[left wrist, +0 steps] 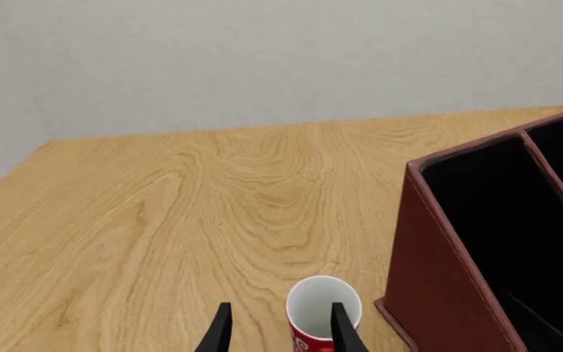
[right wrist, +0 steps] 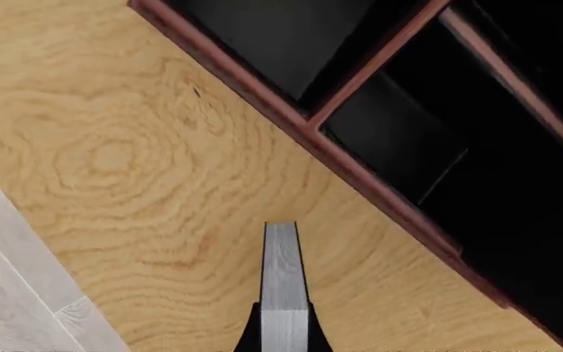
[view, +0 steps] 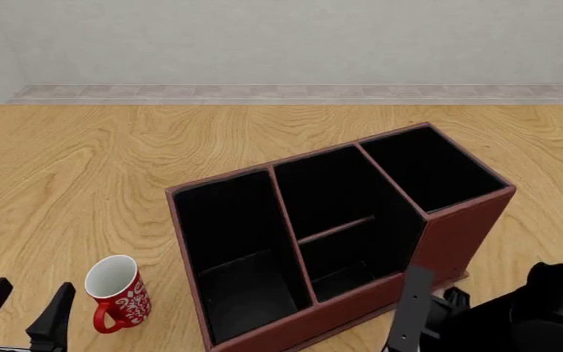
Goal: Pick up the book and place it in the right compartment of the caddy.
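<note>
The right gripper [right wrist: 281, 339] clamps the book [right wrist: 281, 282] at the table's near right edge, just in front of the caddy [view: 457, 235]. Only its white page edge shows, long axis along the fingers. The left gripper [left wrist: 279, 330] hangs parted beside the mug [view: 117, 293], its 2 fingertips in view.

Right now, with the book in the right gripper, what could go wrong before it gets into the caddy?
1. The right gripper pinches the book only at one edge, so it may swing or slip during the lift.
2. The book sits low beside the caddy; it could clip the front wall.
3. The right compartment is the far raised one; a short drop lands in the middle.
</note>
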You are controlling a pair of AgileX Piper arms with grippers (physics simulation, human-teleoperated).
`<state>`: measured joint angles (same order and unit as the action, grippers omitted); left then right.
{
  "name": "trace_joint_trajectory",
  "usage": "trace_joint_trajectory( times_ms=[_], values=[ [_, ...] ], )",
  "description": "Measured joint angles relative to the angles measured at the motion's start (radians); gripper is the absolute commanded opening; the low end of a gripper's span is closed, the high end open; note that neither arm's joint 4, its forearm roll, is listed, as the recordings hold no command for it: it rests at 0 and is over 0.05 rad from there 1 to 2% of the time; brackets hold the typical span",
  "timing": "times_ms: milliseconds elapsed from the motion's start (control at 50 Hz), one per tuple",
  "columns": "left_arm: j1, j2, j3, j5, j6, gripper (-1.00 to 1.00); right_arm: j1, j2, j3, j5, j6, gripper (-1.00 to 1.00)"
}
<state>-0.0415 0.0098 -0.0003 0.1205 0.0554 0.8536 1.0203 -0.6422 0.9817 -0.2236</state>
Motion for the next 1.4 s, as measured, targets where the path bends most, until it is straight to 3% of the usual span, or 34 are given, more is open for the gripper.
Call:
trace_joint_trajectory(
  times_ms=[180,640,1400],
  values=[
    [-0.002,0.008,0.0,-0.006,0.0,1.0,-0.004,-0.048,-0.011,0.043,0.011,-1.0],
    [-0.013,0.039,0.0,-0.037,-0.001,1.0,-0.074,-0.169,-0.134,0.205,-0.033,-1.0],
    [-0.029,0.06,0.0,-0.069,-0.008,1.0,-0.072,-0.175,-0.326,0.238,-0.074,-1.0]
  ],
)
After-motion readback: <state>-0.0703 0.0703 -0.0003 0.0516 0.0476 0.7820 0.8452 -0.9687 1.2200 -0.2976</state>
